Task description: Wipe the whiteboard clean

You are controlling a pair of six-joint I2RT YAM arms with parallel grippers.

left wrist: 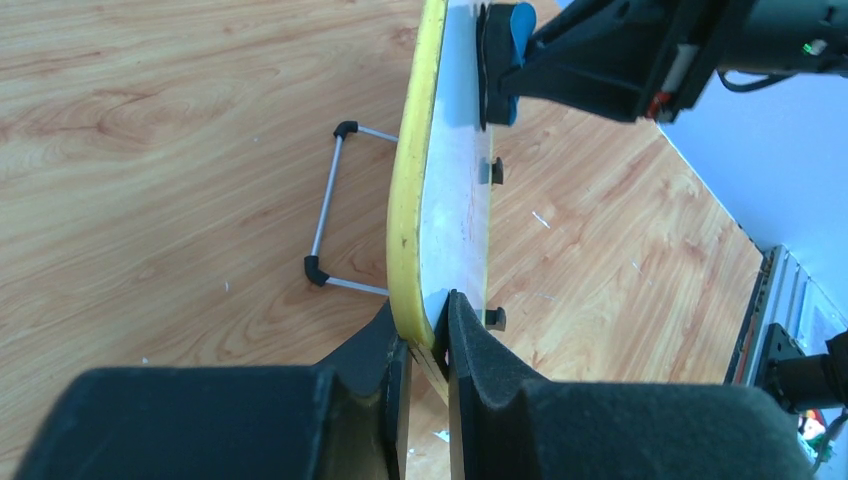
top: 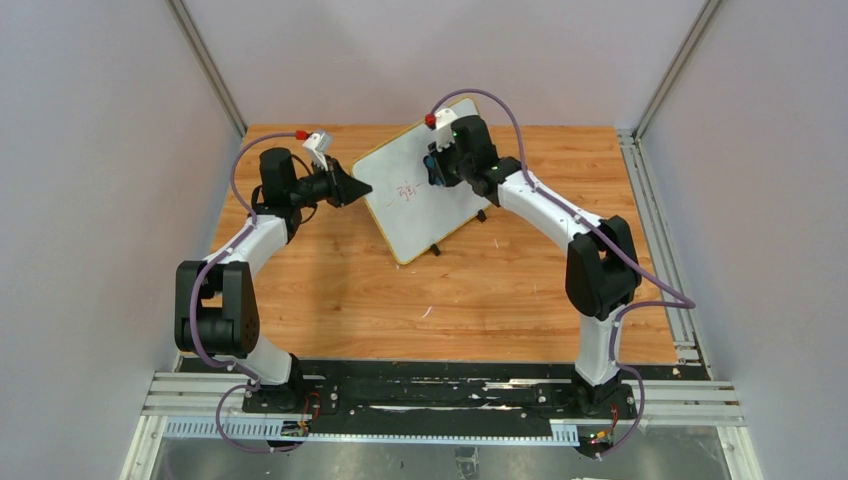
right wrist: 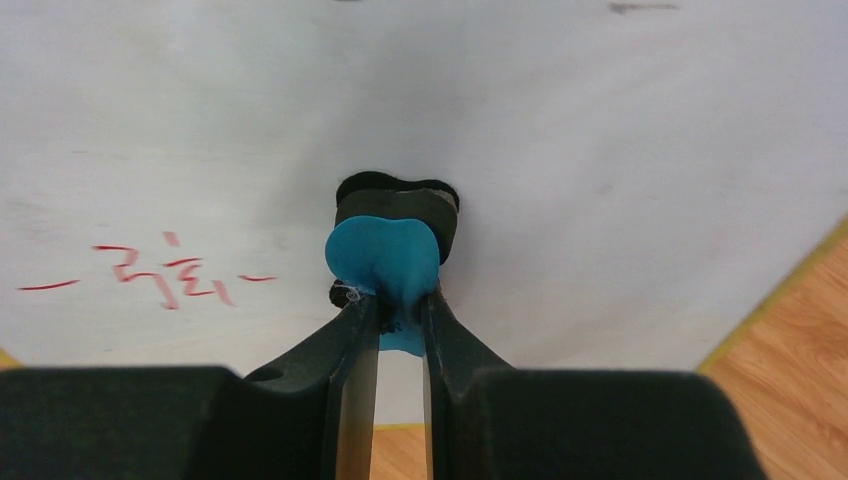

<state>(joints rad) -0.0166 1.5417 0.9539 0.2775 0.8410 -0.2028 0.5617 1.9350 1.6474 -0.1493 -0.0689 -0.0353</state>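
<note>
The whiteboard stands tilted on the wooden table, white with a thin yellow frame and red handwriting near its middle. My left gripper is shut on the board's left edge, its jaws pinching the yellow frame. My right gripper is shut on a blue eraser with a black pad, pressed against the board face to the right of the red writing. The eraser also shows in the left wrist view.
The board's wire stand with black feet rests on the table behind it. Grey enclosure walls rise on both sides and at the back. Aluminium rails run along the table's right edge.
</note>
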